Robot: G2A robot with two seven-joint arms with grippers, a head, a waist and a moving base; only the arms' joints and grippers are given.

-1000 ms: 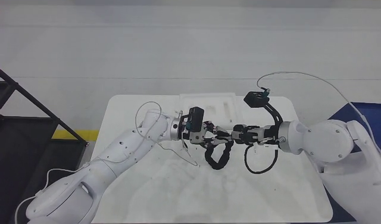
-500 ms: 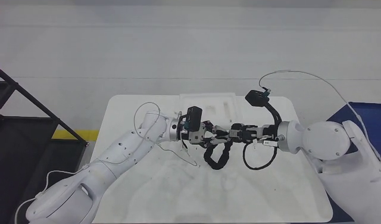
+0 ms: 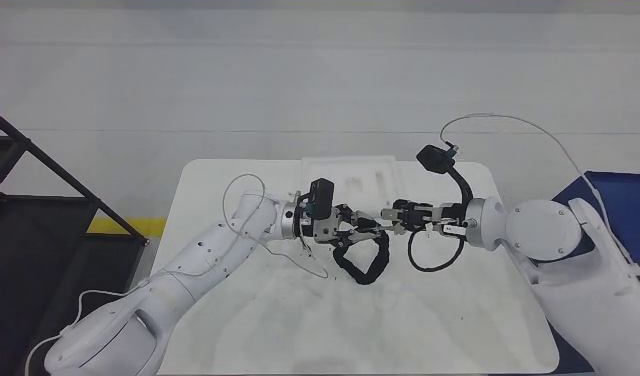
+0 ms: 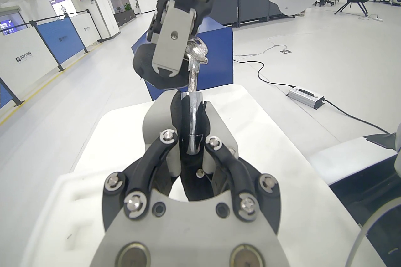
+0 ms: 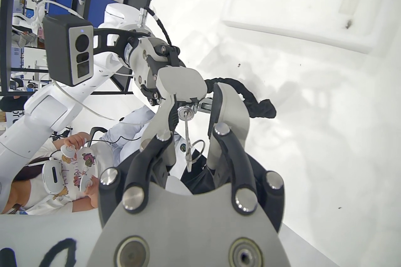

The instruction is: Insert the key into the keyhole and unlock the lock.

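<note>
- The left gripper (image 4: 188, 103) was clenched on the black cable lock with a silver cylinder (image 4: 192, 136), which it held above the white table (image 3: 240, 321).
- The slim silver key (image 4: 196, 60) had its tip at the cylinder's keyhole. The left wrist view showed its flat face, the right wrist view its thin edge.
- The right gripper (image 5: 194, 97) was released, and its fingers (image 5: 230, 111) stood parted either side of the key. The right wrist view showed that gap, while the left wrist view masked it behind one finger.
- In the top view, the lock's black cable loop (image 3: 366, 262) hung below both grippers.
- Farther off, a white foam tray with rectangular recesses (image 5: 300, 8) lay on the table.
</note>
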